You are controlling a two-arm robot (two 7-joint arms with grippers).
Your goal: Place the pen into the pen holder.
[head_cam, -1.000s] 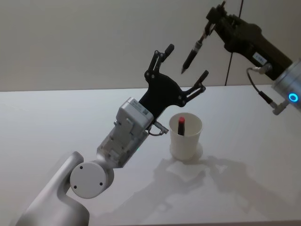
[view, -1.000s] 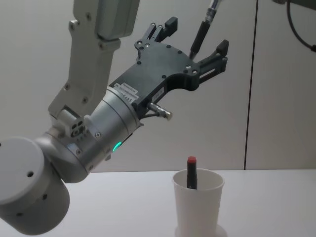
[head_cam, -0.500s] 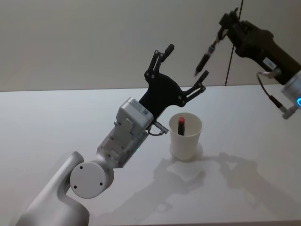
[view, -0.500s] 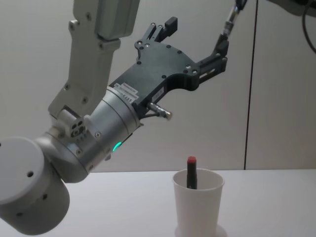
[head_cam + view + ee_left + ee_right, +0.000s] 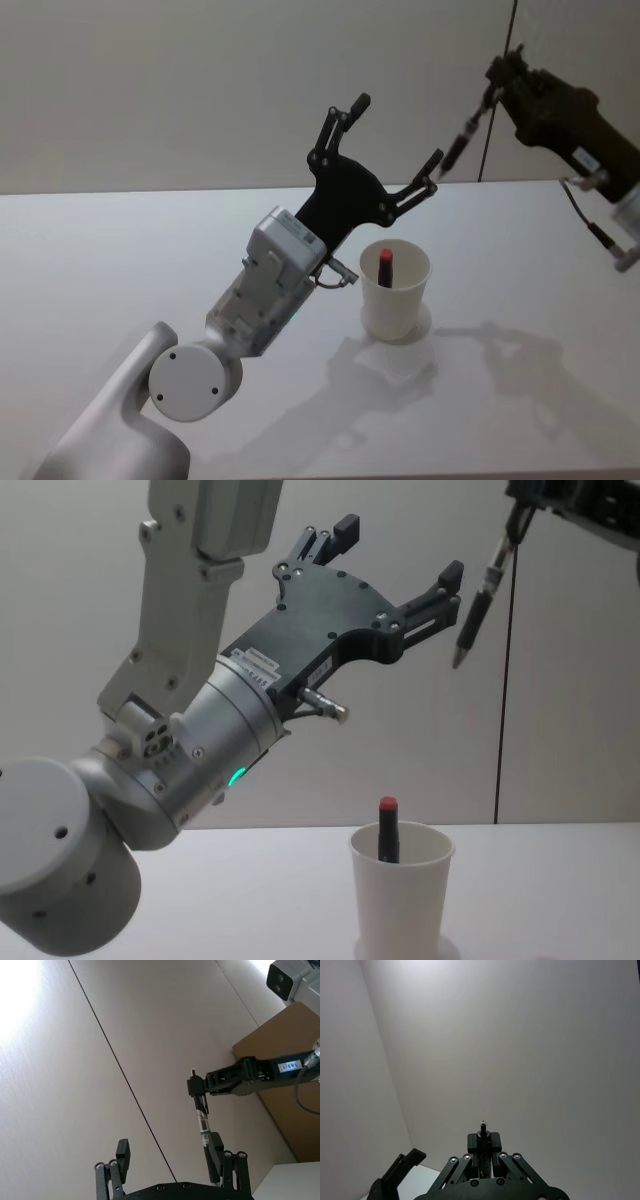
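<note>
The pen holder (image 5: pixel 396 298) (image 5: pixel 402 905), a white paper cup, stands on the white table with a red-capped marker (image 5: pixel 385 266) (image 5: pixel 387 831) upright inside. High above it, off to the right, my right gripper (image 5: pixel 493 84) (image 5: pixel 519 512) (image 5: pixel 199 1088) (image 5: pixel 484 1143) is shut on the top end of a dark pen (image 5: pixel 464 132) (image 5: pixel 474 614) (image 5: pixel 202 1122), which hangs tip-down at a slant. My left gripper (image 5: pixel 398 128) (image 5: pixel 400 548) (image 5: pixel 169 1144) is raised above the cup, open and empty. The pen's tip hangs just to the right of its right finger.
The white table (image 5: pixel 120 260) stretches around the cup, with a plain wall behind. My left arm's forearm (image 5: pixel 265 295) (image 5: pixel 190 750) slants up from the lower left, close beside the cup.
My right gripper has carried the pen to the right, out from between the left gripper's open fingers to just outside them. The left arm and cup have stayed still.
</note>
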